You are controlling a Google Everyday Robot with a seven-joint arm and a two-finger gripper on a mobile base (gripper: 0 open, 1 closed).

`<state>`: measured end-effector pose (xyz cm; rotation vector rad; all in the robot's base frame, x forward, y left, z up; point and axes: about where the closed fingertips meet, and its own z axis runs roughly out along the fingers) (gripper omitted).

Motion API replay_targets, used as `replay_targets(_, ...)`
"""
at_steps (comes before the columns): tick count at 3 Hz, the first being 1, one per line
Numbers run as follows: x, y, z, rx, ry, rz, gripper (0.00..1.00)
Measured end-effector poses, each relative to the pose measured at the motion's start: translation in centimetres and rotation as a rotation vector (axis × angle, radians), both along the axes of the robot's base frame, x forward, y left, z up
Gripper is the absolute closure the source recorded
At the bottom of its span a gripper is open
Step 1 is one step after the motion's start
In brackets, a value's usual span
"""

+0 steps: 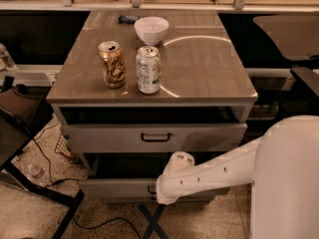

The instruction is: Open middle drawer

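The middle drawer (pixel 114 189) is a narrow light-grey front under the taller top drawer (pixel 109 137). It stands pulled out, with a dark opening (pixel 124 166) showing above its front. Its small black handle (pixel 150 188) is partly covered by my gripper (pixel 159 192), which sits right at the handle at the end of my white arm (pixel 214 173). The arm reaches in from the lower right. The third drawer is hidden below the middle drawer's front and my arm.
On the cabinet top (pixel 199 68) stand a gold can (pixel 112 63), a white-green can (pixel 148 68) and a white bowl (pixel 151 30). A black table (pixel 20 128) and cables (pixel 45 158) lie to the left. Blue tape (pixel 152 220) marks the floor in front.
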<state>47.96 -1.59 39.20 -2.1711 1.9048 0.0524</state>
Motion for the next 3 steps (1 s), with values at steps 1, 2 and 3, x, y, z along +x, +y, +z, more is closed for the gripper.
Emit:
replay_targets(1, -0.1, 0.0, 0.0, 0.000, 0.001, 0.000, 1.00)
replay_targets(2, -0.1, 0.0, -0.1, 0.000, 0.001, 0.000, 1.00)
replay_targets(3, -1.3, -0.4, 0.1, 0.002, 0.002, -0.005, 1.00)
